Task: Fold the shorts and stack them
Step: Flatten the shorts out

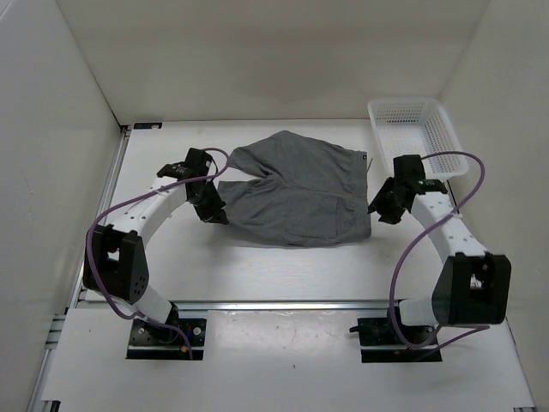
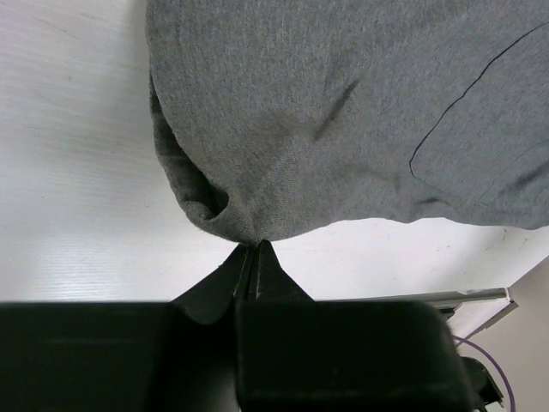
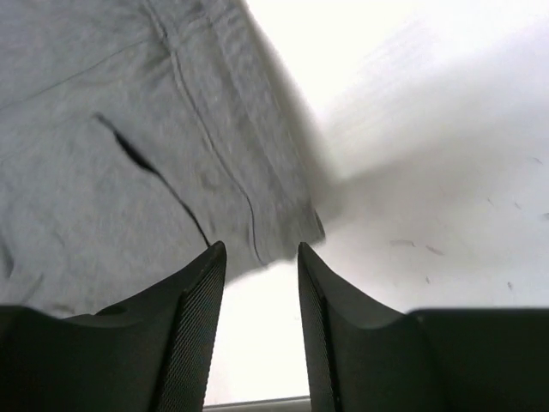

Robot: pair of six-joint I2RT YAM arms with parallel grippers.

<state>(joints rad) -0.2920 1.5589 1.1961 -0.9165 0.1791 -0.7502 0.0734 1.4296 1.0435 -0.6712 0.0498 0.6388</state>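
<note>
The shorts (image 1: 296, 193) lie spread on the white table (image 1: 283, 275), in the middle of the top view. Their waistband is toward the right of the frame and the two legs toward the left. They are not yet folded, and nothing is stacked.

At the left side of the cloth, the left gripper (image 2: 255, 249) is clenched on the hem of the lower leg. Its wrist view shows the two fingertips pressed together with a small tuck of grey fabric rising from them. This grip probably serves to lift that leg and carry it over for the fold.

At the right side, the right gripper (image 3: 262, 251) stands released. Its fingers (image 3: 193, 318) are apart, nothing is between them, and the lower corner of the waistband is just beyond the tips. It seems placed there to take this corner, so that both ends can be raised together.

The fabric is plain mid-grey, soft and matte, with a fine knit. It has a stitched seam near the waistband, a thin dark line like a pocket edge, and some light creases. The upper leg is a little rumpled, and the lower edge lies rather straight.

The white mesh basket (image 1: 416, 129) stands in the upper right of the top view, apart from the shorts.
</note>
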